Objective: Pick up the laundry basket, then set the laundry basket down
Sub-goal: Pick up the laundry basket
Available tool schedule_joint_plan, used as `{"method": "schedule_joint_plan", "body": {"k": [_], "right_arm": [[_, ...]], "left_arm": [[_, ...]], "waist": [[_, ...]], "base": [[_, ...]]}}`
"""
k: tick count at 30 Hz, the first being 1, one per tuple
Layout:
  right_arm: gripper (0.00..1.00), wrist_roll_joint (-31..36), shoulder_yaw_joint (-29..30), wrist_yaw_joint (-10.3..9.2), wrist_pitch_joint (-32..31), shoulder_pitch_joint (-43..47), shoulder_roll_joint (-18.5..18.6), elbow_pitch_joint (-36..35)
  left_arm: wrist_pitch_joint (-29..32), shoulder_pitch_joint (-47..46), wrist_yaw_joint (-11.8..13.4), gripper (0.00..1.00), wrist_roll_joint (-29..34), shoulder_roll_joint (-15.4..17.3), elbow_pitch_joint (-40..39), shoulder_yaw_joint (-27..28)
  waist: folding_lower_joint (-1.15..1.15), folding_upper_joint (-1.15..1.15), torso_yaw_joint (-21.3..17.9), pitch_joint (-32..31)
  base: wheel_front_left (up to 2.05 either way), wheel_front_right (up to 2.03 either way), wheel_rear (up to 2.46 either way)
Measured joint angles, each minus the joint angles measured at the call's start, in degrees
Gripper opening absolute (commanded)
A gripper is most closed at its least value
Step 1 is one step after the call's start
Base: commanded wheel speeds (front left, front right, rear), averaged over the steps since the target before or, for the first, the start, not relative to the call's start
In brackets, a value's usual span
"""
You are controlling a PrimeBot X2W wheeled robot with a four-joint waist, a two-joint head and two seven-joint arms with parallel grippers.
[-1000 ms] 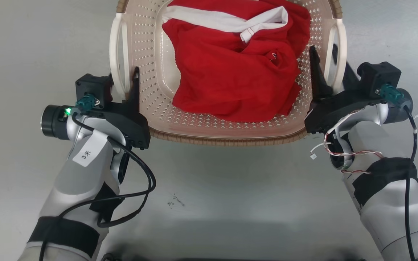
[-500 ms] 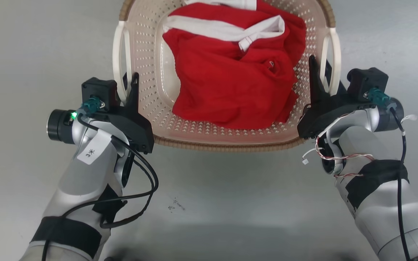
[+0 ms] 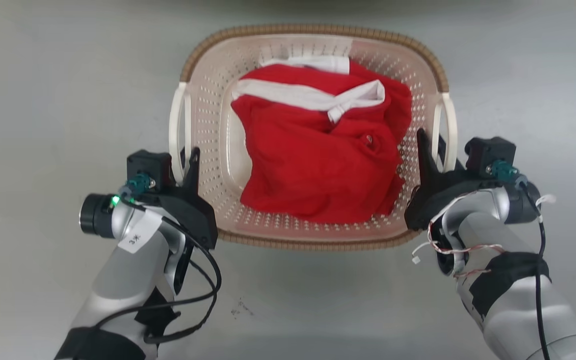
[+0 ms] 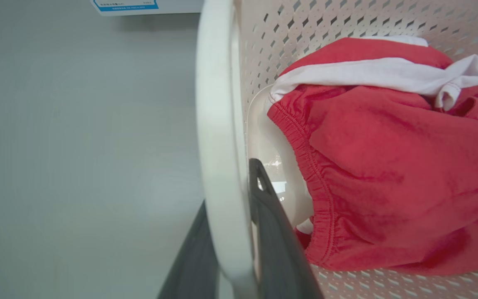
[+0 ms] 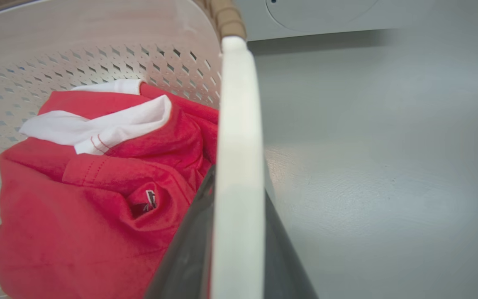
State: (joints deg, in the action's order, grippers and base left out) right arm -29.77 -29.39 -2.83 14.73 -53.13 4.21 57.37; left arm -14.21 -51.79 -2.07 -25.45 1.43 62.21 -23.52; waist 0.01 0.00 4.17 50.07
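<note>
From where I stand, the laundry basket [image 3: 208, 165] sits squarely between the two arms over the grey floor [image 3: 43, 100]; I can't tell whether it touches the floor. A red garment [image 3: 318, 170] with a white band is heaped inside. The left claw [image 3: 188, 160] pinches the left handle [image 4: 216, 124] and the right claw [image 3: 438, 147] pinches the right handle [image 5: 239, 124], each with one finger inside the wall and one outside. Beyond the basket, the left wrist view adds a blue-edged label [image 4: 125, 5], and the right wrist view a pale appliance front [image 5: 322, 12] with a round outline.
</note>
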Motion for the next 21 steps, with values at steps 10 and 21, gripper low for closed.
{"method": "schedule_joint_plan", "body": {"k": [10, 21], "right_arm": [[0.00, -4.4, -3.4, 0.34, 0.0, 5.4, -0.2, 1.2], [0.00, -10.3, -9.4, 0.31, -0.6, 11.5, -0.2, 0.8]], "left_arm": [[0.0, 6.5, 0.1, 0.00, -4.2, 0.0, 0.6, -2.6], [0.0, 12.5, 0.1, 0.00, -7.4, 0.3, 2.0, -5.9]], "waist": [[-0.01, 0.00, -0.4, -7.6], [-0.02, 0.00, -0.5, -16.6]], "base": [[0.00, 0.00, 0.00], [0.00, 0.00, 0.00]]}}
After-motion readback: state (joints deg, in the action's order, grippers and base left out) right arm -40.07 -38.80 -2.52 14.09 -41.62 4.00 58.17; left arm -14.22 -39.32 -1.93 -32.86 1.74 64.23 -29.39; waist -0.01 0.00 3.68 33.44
